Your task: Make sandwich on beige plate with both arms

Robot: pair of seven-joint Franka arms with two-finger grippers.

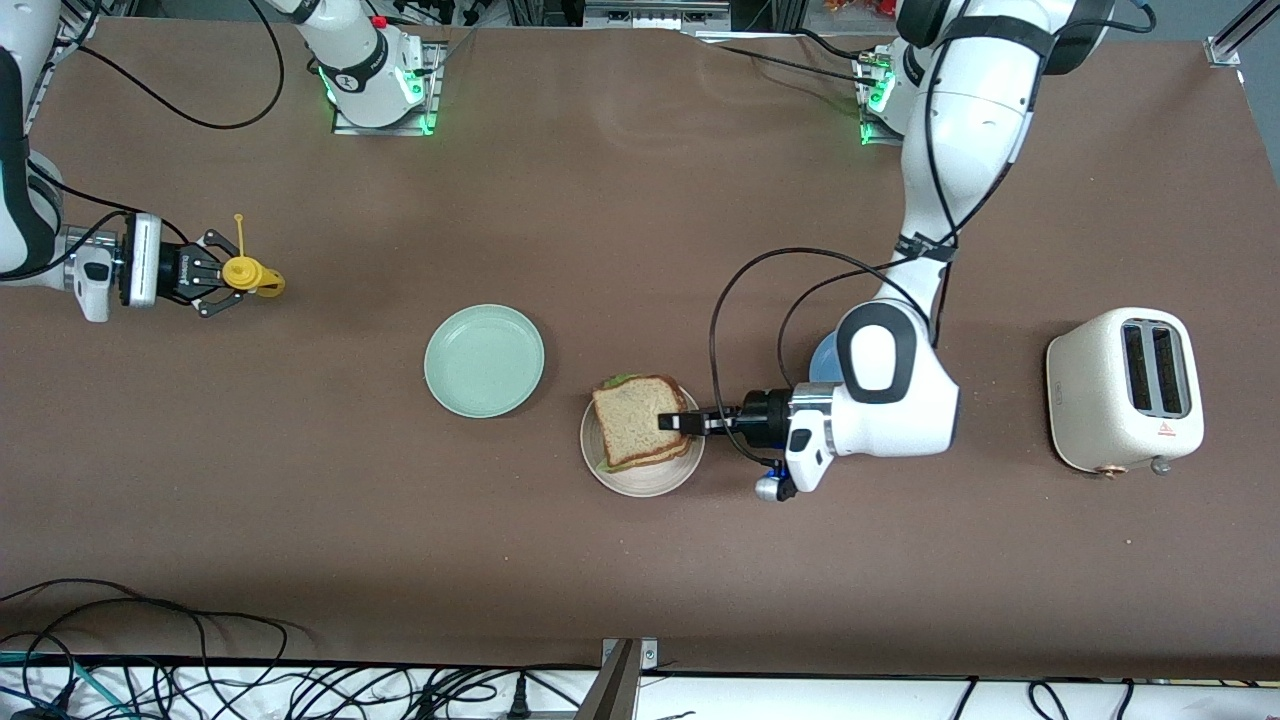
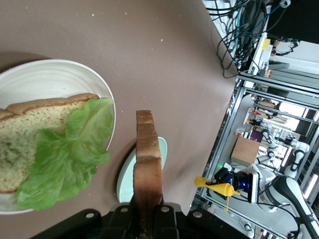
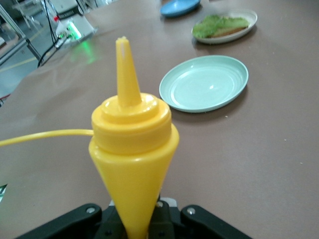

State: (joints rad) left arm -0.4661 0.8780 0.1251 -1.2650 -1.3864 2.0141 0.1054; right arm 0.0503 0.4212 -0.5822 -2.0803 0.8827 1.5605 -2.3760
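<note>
A: Where is the left gripper?
B: Over the beige plate, clamped on the top bread slice, which it holds above the lettuce leaf.
A: And under that?
B: 1 bottom bread slice lies on the plate with the lettuce on it.
A: The right gripper?
B: Moving at the right arm's end of the table, its fingers pinched around a yellow squeeze bottle.
A: Anything else?
B: A mint-green plate beside the beige one, a blue plate partly hidden by the left arm, and a cream toaster toward the left arm's end.
</note>
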